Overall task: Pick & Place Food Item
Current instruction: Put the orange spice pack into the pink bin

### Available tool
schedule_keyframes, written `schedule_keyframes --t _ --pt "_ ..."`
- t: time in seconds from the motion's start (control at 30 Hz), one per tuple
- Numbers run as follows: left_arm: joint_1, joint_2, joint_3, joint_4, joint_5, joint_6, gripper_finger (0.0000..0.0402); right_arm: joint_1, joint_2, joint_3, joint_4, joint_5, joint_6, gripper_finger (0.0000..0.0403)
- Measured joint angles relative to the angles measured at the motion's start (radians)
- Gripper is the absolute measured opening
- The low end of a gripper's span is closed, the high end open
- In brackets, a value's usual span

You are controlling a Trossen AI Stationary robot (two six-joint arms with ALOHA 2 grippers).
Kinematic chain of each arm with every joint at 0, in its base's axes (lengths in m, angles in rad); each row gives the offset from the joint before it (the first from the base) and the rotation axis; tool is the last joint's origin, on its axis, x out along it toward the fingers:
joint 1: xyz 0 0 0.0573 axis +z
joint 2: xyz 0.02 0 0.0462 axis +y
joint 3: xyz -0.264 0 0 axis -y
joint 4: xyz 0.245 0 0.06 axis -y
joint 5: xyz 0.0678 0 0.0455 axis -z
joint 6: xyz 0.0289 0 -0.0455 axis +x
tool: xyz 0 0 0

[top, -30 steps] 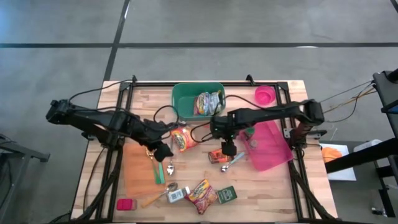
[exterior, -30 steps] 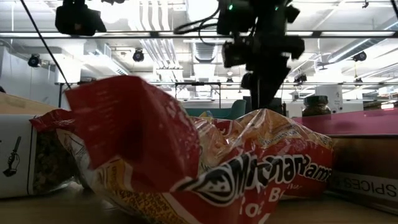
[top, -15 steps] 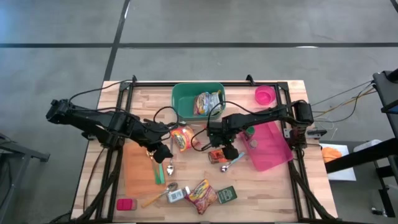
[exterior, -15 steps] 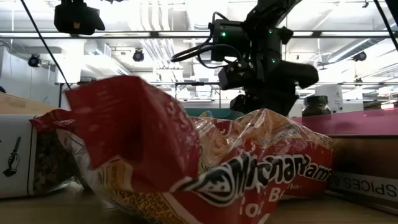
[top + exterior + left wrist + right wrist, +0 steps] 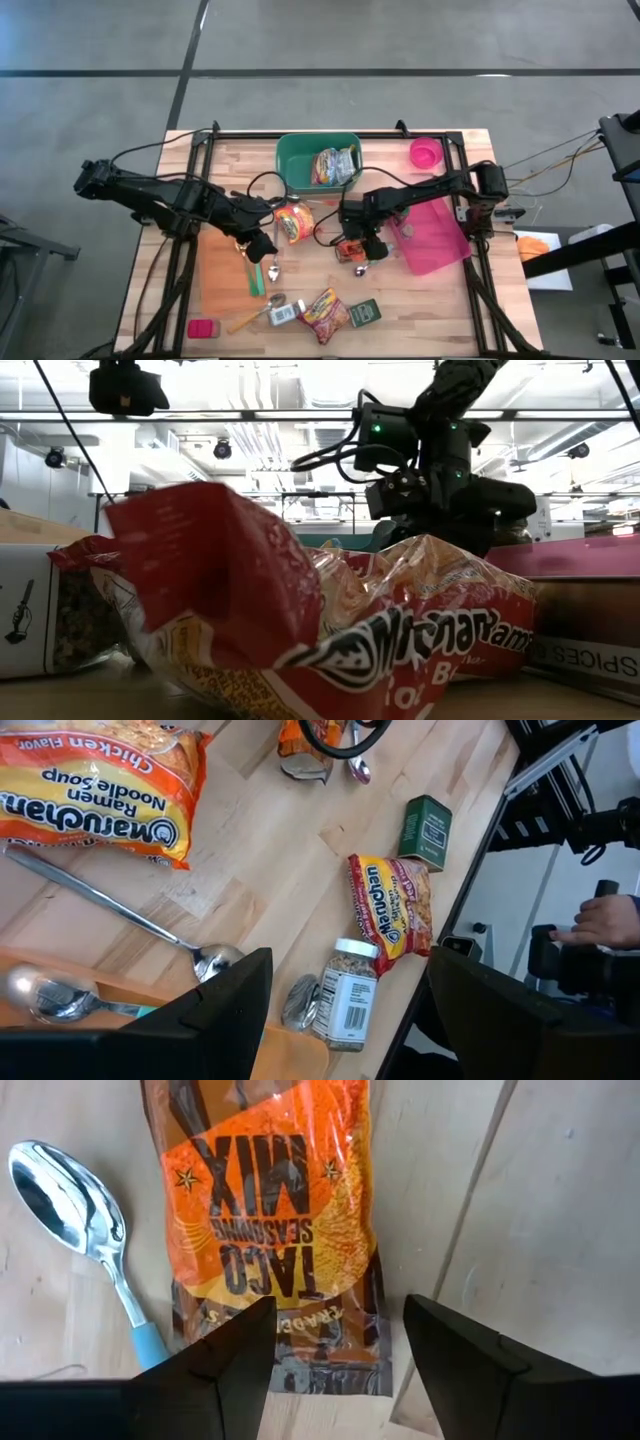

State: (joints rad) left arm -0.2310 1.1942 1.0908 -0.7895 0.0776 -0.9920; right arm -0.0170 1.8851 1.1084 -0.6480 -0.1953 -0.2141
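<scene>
The right gripper [image 5: 335, 1370] hangs low over the table with its fingers spread apart and nothing between them, one dark finger [image 5: 215, 1365] on each side of the near end of a flat orange and brown plastic packet of taco seasoning mix [image 5: 270, 1220]. The packet lies flat on the pale wooden table [image 5: 560, 1200], directly below and just ahead of the fingertips; in the high view it shows as a small orange patch [image 5: 349, 249] under the right gripper [image 5: 358, 243]. Just beside the packet, off one finger, lies a shiny metal spoon with a light blue handle [image 5: 85, 1230], close enough to be caught by a careless closing.

The packet looks light, thin and soft, a glossy film pouch holding loose powder, so it will likely crumple, sag and slip under a pinch. Lying flat, it offers little to grab from above. My judgement is that the best hold is across its narrow width near the crimped dark end closest to the fingers, pressing down so the film bunches up between them.

The left gripper [image 5: 345, 1010] waits well apart, fingers spread and empty, over an orange ramen noodle soup bag [image 5: 95, 785] and a long steel spoon [image 5: 120, 910].
</scene>
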Motion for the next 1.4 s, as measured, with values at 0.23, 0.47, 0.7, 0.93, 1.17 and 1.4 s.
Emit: schedule_keyframes --t 0.23,0.47,0.7,0.93,1.17,1.4 --pt "0.0 0.0 0.0 0.0 0.0 0.0 0.0269 0.001 0.001 -0.028 0.044 0.014 0.005 0.015" --pt "0.0 0.0 0.001 0.0 0.0 0.0 0.0269 0.002 0.002 -0.038 0.059 0.023 0.018 0.0067" --pt "0.0 0.0 0.001 0.0 0.0 0.0 0.0269 0.007 0.002 -0.029 0.052 0.057 0.054 0.0014" --pt "0.001 0.0 0.0 0.0 0.0 -0.009 0.0269 0.034 -0.027 0.016 0.031 0.076 0.042 0.0011" --pt "0.011 0.0 0.0 0.011 -0.021 -0.003 0.0269 0.083 -0.11 0.114 -0.082 0.098 -0.053 0.001" --pt "0.053 0.001 -0.001 0.071 -0.027 0.039 0.0269 0.142 -0.161 0.245 -0.16 0.124 -0.077 0.001"
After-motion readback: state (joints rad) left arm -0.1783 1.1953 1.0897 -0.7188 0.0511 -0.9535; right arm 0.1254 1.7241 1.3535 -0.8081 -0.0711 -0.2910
